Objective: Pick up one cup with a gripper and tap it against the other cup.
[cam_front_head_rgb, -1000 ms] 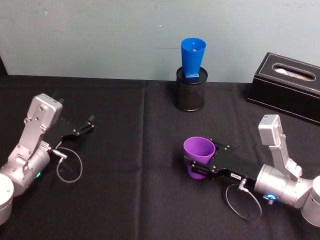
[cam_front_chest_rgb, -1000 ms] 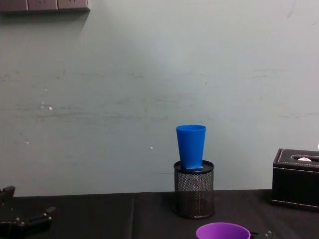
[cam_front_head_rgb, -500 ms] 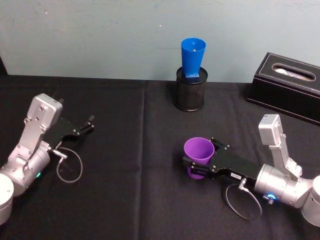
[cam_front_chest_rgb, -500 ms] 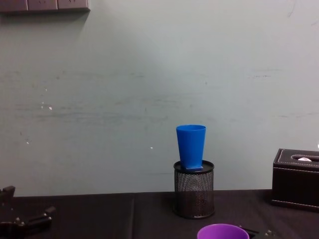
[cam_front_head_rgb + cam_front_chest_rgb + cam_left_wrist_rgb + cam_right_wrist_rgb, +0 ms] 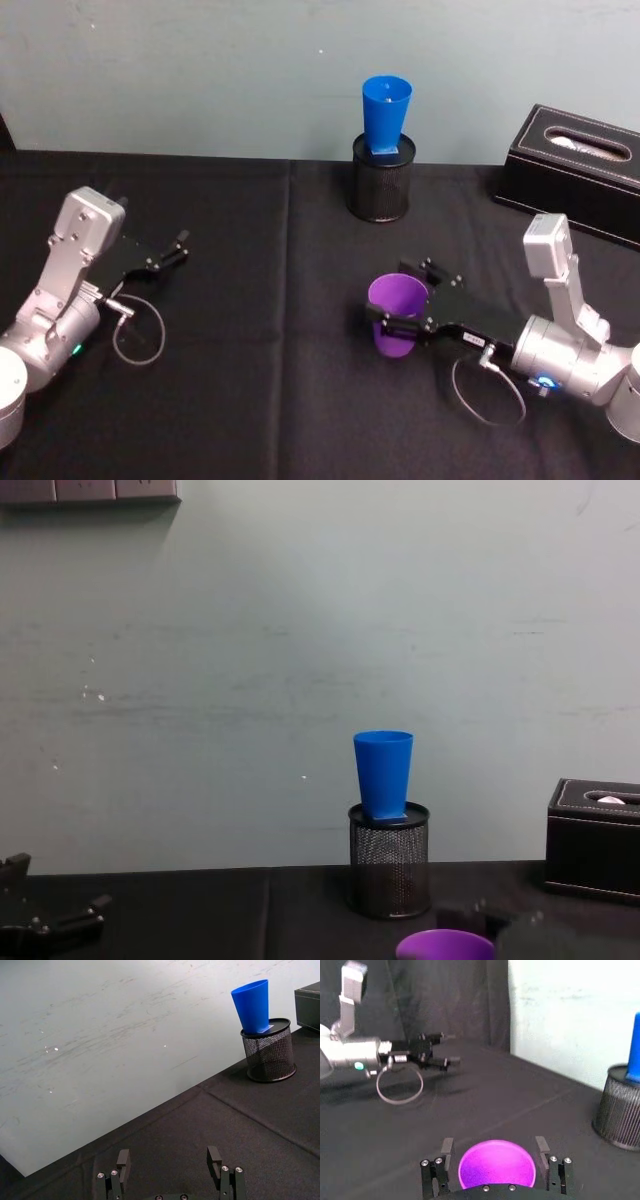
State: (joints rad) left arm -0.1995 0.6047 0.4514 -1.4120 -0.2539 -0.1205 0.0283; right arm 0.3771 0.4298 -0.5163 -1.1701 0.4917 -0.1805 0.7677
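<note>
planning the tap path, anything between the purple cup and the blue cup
Nothing stands between them in the head view: only bare black tablecloth from the purple cup, standing between the right gripper's open fingers, to the blue cup atop the mesh holder.

A black wire-mesh pen holder (image 5: 379,180) stands upright at about 12 o'clock on the table, close to the far edge and just before the wall. Its round rim (image 5: 266,1026) is dark and solid above the mesh sides (image 5: 389,873). At roughly 2 o'clock, well apart from the holder, lies a black tissue box (image 5: 578,172) with pale stitching along its edges and a slot in its top where white tissue shows. A black cloth (image 5: 250,300) covers the table, with a crease running from 12 toward 6 o'clock. Behind it rises a pale, scuffed greenish wall (image 5: 300,630), and a grey fixture (image 5: 90,491) sits high on it toward 10 o'clock.
</note>
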